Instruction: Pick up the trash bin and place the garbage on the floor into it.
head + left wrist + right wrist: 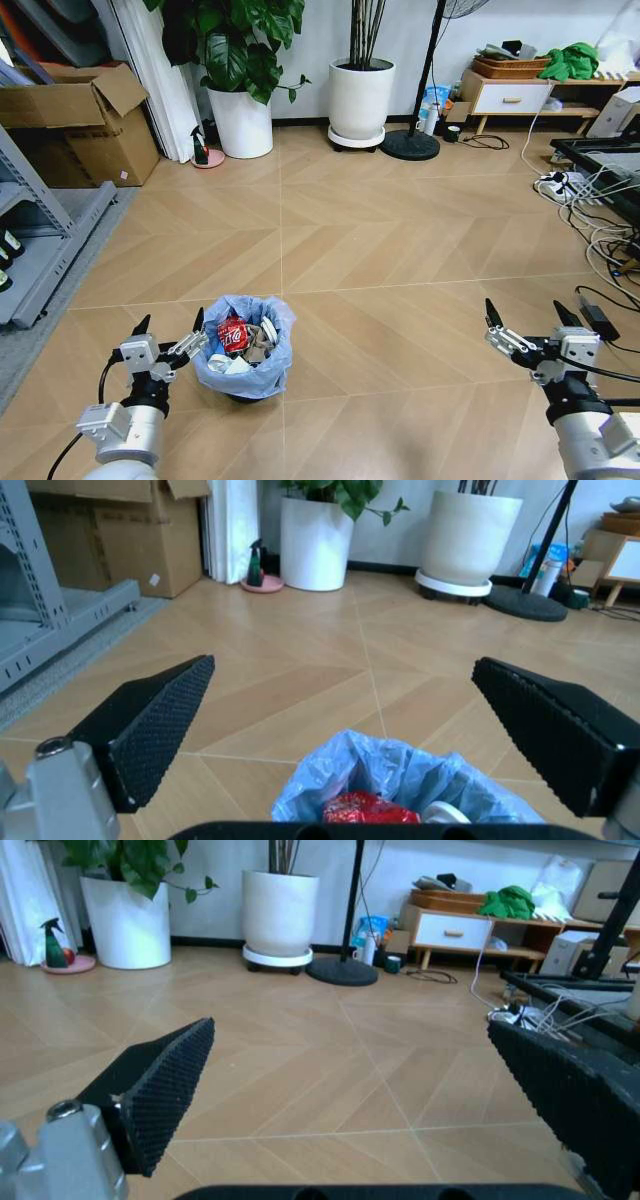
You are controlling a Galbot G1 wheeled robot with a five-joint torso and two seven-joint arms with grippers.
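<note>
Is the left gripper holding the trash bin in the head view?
No. The left gripper is open beside the trash bin, which stands on the floor.

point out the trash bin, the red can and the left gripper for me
trash bin (266, 372): head view, on the blue bag liner at its front right wall.
red can (233, 334): head view, on the can's side, inside the bin.
left gripper (170, 324): head view, midway between its open fingertips, beside the bin.

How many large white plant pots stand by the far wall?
2: one white pot with a leafy plant, left; another white pot with thin stems, beside it to the right. None seems hidden.
</note>
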